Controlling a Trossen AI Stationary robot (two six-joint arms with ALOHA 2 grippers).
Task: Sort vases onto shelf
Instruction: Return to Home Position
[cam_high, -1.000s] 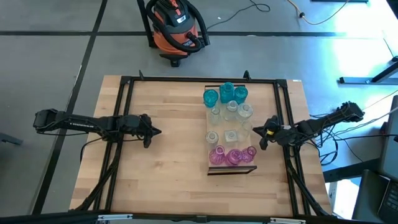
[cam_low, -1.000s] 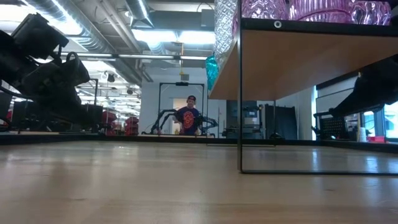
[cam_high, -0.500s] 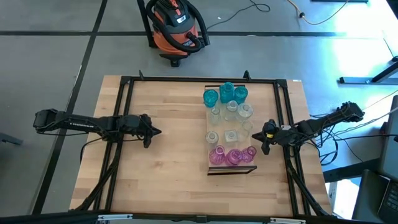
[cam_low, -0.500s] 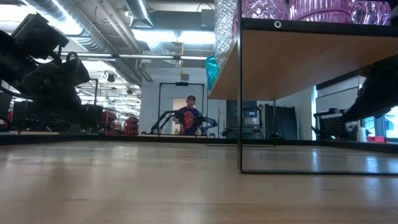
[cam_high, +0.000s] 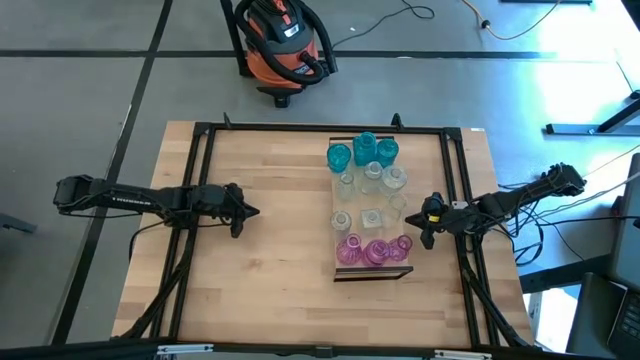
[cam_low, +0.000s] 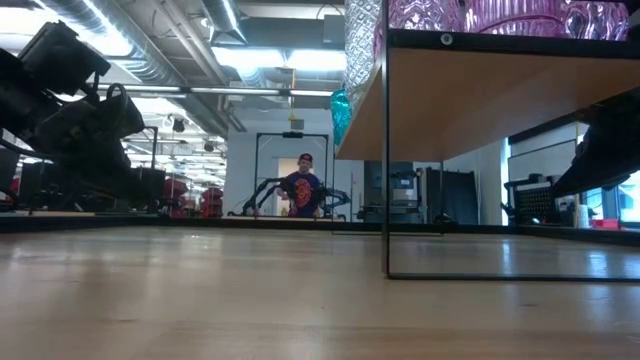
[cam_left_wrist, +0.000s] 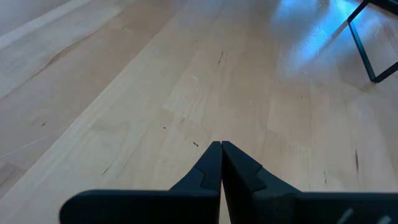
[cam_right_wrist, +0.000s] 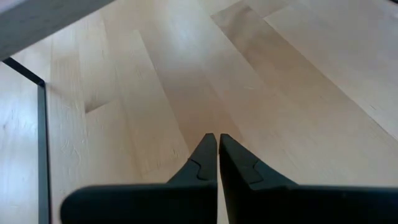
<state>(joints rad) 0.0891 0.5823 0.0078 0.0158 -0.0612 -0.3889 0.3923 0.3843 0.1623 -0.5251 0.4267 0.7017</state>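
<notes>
The shelf (cam_high: 372, 268) is a light-wood board on thin black legs, standing right of the table's middle. In the low view I see its underside (cam_low: 470, 100). On it stand teal vases (cam_high: 364, 150) at the far end, clear vases (cam_high: 371, 192) in the middle and pink vases (cam_high: 375, 252) at the near, dark-edged end. My left gripper (cam_high: 255, 211) hovers shut over the bare table left of the shelf, its fingers (cam_left_wrist: 221, 163) closed. My right gripper (cam_high: 421, 228) is shut, just right of the shelf's middle, touching nothing.
A black metal frame (cam_high: 205, 130) rims the tabletop. An orange vacuum (cam_high: 285, 45) stands on the floor past the far edge. A person (cam_low: 303, 190) stands far back in the room. Bare wood lies between my left gripper and the shelf.
My right gripper has shifted a little toward the table's near edge, alongside the shelf, then held still. The vases and the shelf have stayed where they were.
</notes>
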